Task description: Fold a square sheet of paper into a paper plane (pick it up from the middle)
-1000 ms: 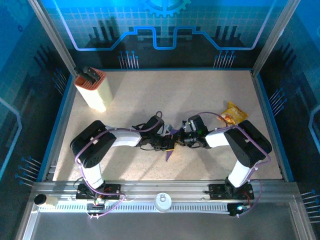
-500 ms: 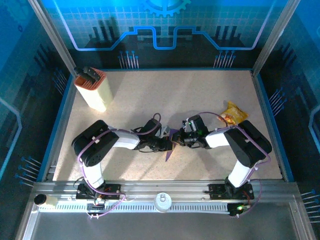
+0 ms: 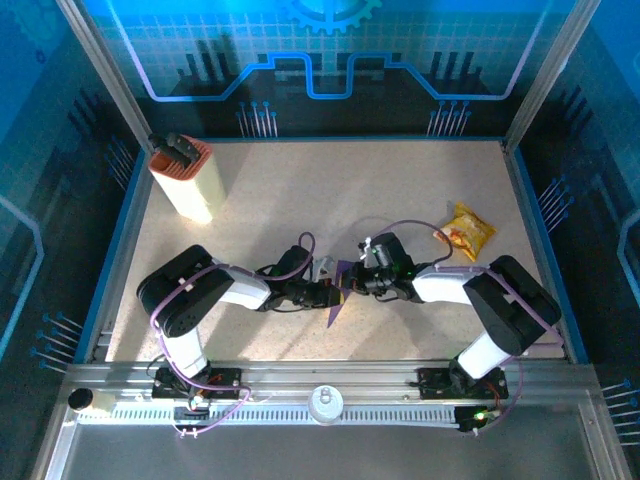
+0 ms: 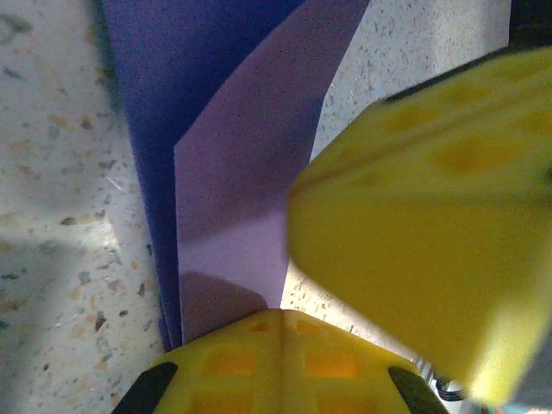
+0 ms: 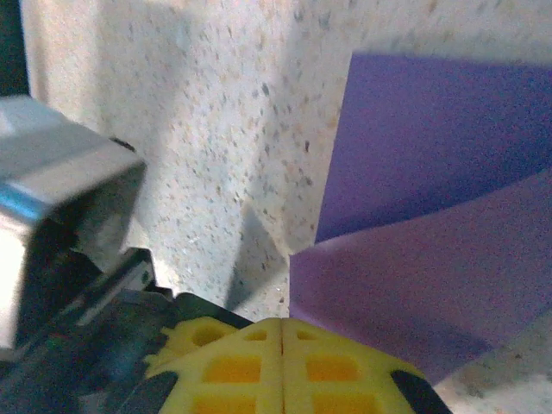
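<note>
- Square sheet of paper (image 3: 334,305), already a narrow creased wedge, flat on the table (image 3: 300,200), point towards the bases.
- Left gripper (image 3: 338,289) and right gripper (image 3: 357,282) both closed, left tips about midway along it, right tips nearer its far end; pinching or merely pressing, cannot tell.
- Likely mid-fold, setting a crease; next, a firm run along it without shifting the sheet.
- Versus a second ago: right elbow farther out, paper shifted slightly towards the bases.

left gripper (image 3: 333,291), right gripper (image 3: 356,282): fingertips too small to tell apart in the top view.
purple paper (image 3: 337,303), top view: upper part hidden under both grippers; creases too small to read.
purple paper, left wrist view: cut off by the top edge; near end hidden beneath the yellow fingers (image 4: 336,349).
yellow block (image 4: 431,207): blurred, cut off at the right edge, overlapping the paper's right edge.
grey shape (image 5: 60,190): blurred, cut off at the left; cannot tell what it is.
</note>
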### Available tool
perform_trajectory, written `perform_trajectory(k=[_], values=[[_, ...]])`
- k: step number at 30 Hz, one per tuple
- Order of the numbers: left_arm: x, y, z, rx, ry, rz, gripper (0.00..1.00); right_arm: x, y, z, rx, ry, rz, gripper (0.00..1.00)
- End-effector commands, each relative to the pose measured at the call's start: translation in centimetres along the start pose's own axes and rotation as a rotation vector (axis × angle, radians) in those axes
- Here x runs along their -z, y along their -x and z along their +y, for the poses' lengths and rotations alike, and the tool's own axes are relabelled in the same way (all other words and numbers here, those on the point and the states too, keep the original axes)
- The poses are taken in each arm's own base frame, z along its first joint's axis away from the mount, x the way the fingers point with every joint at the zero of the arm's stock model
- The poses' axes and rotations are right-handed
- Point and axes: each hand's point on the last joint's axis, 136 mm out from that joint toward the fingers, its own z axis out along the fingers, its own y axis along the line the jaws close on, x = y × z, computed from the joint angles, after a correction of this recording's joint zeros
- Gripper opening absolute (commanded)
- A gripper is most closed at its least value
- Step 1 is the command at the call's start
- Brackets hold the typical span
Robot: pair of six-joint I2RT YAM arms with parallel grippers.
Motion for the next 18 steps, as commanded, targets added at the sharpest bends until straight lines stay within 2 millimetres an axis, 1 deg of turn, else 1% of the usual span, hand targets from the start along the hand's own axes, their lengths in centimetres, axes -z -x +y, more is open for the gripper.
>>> perform_trajectory(k=[1, 4, 8, 9, 12, 18], values=[[0.9, -7.7, 7.4, 0.210, 0.239, 0.222, 0.00, -1.1, -0.3, -2.3, -0.037, -0.062, 0.030, 0.07], [0.9, -7.8, 7.3, 0.204, 0.243, 0.234, 0.00, -1.2, 0.2, -4.5, -0.115, -0.081, 0.033, 0.07], [1.0, -8.1, 7.8, 0.204, 0.259, 0.238, 0.00, -0.6, 2.6, -5.0, -0.125, -0.060, -0.007, 0.07], [1.0, -8.2, 8.0, 0.207, 0.267, 0.239, 0.00, -0.4, 2.8, -5.6, -0.141, -0.074, -0.001, 0.07], [0.9, -8.4, 8.1, 0.216, 0.263, 0.247, 0.00, 0.4, 4.2, -6.5, -0.161, -0.092, -0.022, 0.07], [0.8, -8.5, 8.3, 0.221, 0.264, 0.250, 0.00, 1.6, 6.0, -8.2, -0.190, -0.171, -0.050, 0.07]])
